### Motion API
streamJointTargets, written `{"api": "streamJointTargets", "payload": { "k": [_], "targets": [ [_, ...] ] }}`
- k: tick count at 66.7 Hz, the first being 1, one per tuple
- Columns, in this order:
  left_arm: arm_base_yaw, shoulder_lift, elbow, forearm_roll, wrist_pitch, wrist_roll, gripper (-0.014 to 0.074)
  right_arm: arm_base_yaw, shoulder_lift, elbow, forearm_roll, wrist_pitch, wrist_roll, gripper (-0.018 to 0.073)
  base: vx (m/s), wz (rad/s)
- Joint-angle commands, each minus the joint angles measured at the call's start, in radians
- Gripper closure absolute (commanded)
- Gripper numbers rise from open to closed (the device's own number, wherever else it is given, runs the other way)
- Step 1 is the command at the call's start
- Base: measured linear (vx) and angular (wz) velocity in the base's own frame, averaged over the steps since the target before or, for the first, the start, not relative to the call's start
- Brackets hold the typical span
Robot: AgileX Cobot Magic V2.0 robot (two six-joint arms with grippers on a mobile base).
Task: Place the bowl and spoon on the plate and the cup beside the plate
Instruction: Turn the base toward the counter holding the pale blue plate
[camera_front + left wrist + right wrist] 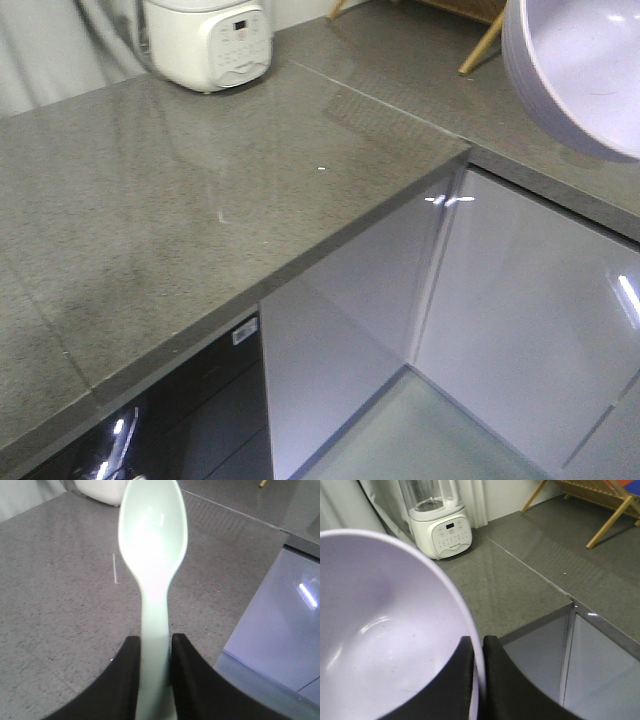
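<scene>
One spoon (152,545) and one bowl (380,640) are in view, each held in the air by its own arm.

The spoon is pale mint-green plastic, smooth and slightly glossy, made in one piece with an oval head and a flat, narrow handle. The left end effector (156,640) is clamped on the handle, with two black fingers (125,680) pressing its two edges. The spoon's long axis runs straight away from the wrist camera, head farthest out and hollow face turned toward the lens. It hangs above the tabletop (200,200), which is grey speckled stone, polished enough to show reflections.

The bowl is lavender-purple, round and glossy, with a thin rim. The right end effector (477,642) grips that rim, one black finger inside the wall and one outside. In the front view the bowl is tilted, its opening turned partly toward the camera. It sits high at the right, over the corner where two runs of tabletop meet.

One white blender (442,530) with a clear jar and a button panel stands at the back of the tabletop. Glossy pale cabinet doors (520,330) lie below the edge. Light wooden legs (607,522) show at the far right.
</scene>
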Motion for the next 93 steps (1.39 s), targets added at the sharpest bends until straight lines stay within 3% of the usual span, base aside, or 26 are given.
{"api": "streamJointTargets", "payload": {
  "k": [1, 93],
  "targets": [
    [-0.001, -0.009, -0.027, -0.02, -0.061, 0.0, 0.0603, -0.002, -0.011, -0.028, 0.018, -0.067, -0.006, 0.0569, -0.03, -0.4],
    [-0.001, -0.009, -0.027, -0.02, -0.061, 0.0, 0.0603, -0.002, -0.011, -0.028, 0.018, -0.067, -0.006, 0.0569, -0.04, -0.31]
  ]
}}
